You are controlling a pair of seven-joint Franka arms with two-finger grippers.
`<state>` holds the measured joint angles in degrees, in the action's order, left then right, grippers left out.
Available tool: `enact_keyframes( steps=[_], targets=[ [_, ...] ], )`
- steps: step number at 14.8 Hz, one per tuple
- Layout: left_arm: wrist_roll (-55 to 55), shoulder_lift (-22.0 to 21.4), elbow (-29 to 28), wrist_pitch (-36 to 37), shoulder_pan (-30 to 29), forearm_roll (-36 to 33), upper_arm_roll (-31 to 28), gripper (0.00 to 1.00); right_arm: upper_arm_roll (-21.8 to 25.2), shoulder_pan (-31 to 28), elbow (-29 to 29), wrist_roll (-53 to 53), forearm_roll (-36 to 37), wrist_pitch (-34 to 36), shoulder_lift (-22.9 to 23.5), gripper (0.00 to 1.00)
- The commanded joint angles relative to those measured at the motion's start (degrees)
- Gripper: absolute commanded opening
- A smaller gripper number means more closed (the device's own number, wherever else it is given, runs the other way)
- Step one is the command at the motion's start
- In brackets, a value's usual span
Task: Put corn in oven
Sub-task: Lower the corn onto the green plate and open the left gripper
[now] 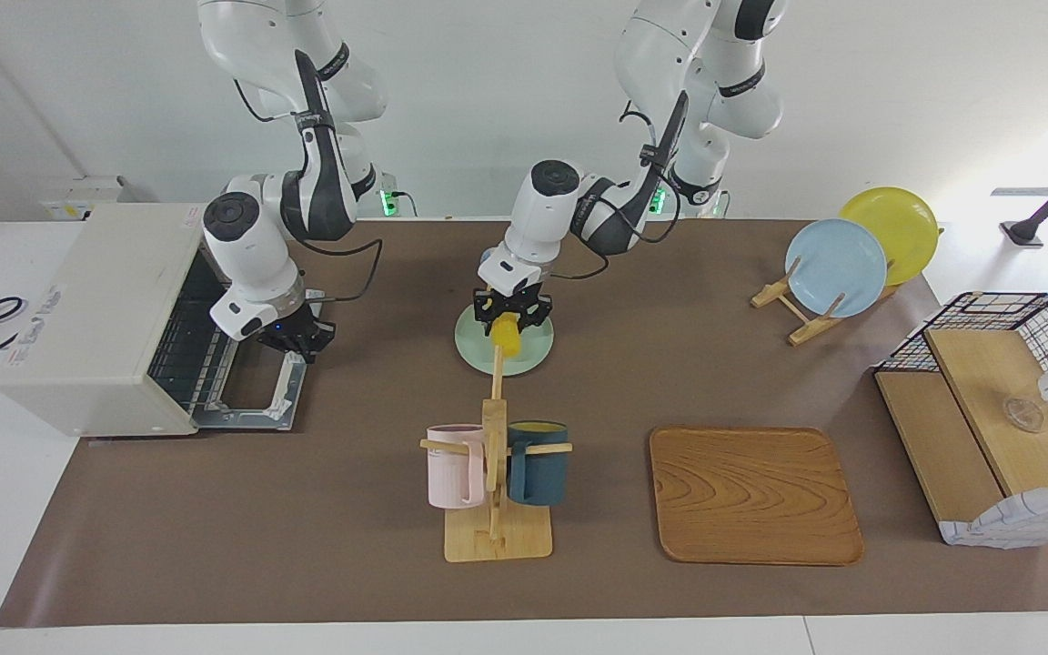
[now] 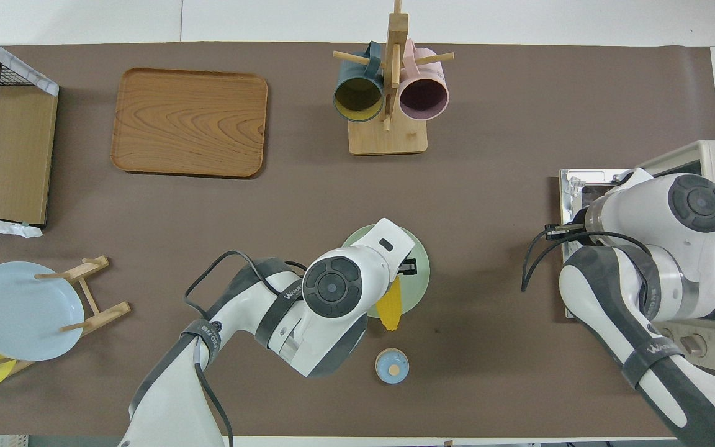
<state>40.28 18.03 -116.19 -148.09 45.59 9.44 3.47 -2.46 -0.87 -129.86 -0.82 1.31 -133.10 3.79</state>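
Observation:
The yellow corn (image 1: 507, 337) hangs tip-down from my left gripper (image 1: 508, 318), which grips its upper end just above the pale green plate (image 1: 535, 357). In the overhead view the corn (image 2: 390, 308) shows past my left wrist, at the edge of the plate (image 2: 418, 273) nearer the robots. The cream-white oven (image 1: 96, 300) stands at the right arm's end of the table, its door (image 1: 292, 389) dropped open and the wire rack showing inside. My right gripper (image 1: 298, 344) is shut at the door's outer handle edge; whether it grips the handle I cannot tell.
A wooden mug rack (image 1: 495, 473) with a pink and a dark blue mug stands farther from the robots than the plate. A small blue lid (image 2: 391, 366) lies nearer. A wooden tray (image 1: 754, 496), a plate stand (image 1: 838, 264) and a wire basket (image 1: 988, 400) occupy the left arm's end.

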Motion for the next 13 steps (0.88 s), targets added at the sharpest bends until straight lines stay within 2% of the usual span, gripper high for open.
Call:
enact_keyframes(
  steps=[1, 2, 4, 5, 6, 8, 10, 13],
  targets=[
    [-0.2, 1.3, 0.53, -1.94, 1.26, 0.4, -1.0, 0.0, 0.53, 1.75, 6.62, -1.29, 1.24, 6.96, -0.01, 0.63],
    [-0.2, 1.21, 0.44, -1.94, 1.26, 0.4, -1.0, 0.08, 0.53, 1.66, 7.51, -0.94, 1.24, 8.02, -0.45, 1.0],
    [-0.2, 1.3, 0.53, -1.85, 1.17, 0.31, -1.09, 0.65, 0.53, 1.75, 8.22, -0.94, 1.24, 8.82, -1.94, 1.0],
    [-0.29, 1.21, 0.53, -1.33, 1.17, 0.31, -1.09, 0.86, 0.53, 1.75, 8.22, -0.94, 1.24, 9.35, -3.08, 1.0],
    [-0.29, 1.13, 0.53, -1.06, 1.17, 0.31, -1.09, 1.0, 0.53, 1.75, 8.22, -0.85, 1.24, 9.88, -4.22, 1.0],
    [-0.55, -0.19, 0.61, 2.0, 0.38, 0.22, -1.18, 1.0, 0.44, 2.53, 8.22, 0.9, 1.32, 10.23, -6.77, 1.0],
    [-1.43, -3.78, 0.61, 6.65, -1.71, 0.22, -1.44, 1.0, 0.44, 3.07, 8.39, 4.5, 1.24, 11.19, -8.44, 1.0],
    [-4.67, -9.93, 2.89, 18.94, -7.25, 0.22, -1.44, 1.0, 0.53, 3.06, 10.93, 3.99, 0.8, 19.78, -9.77, 1.0]
  ],
)
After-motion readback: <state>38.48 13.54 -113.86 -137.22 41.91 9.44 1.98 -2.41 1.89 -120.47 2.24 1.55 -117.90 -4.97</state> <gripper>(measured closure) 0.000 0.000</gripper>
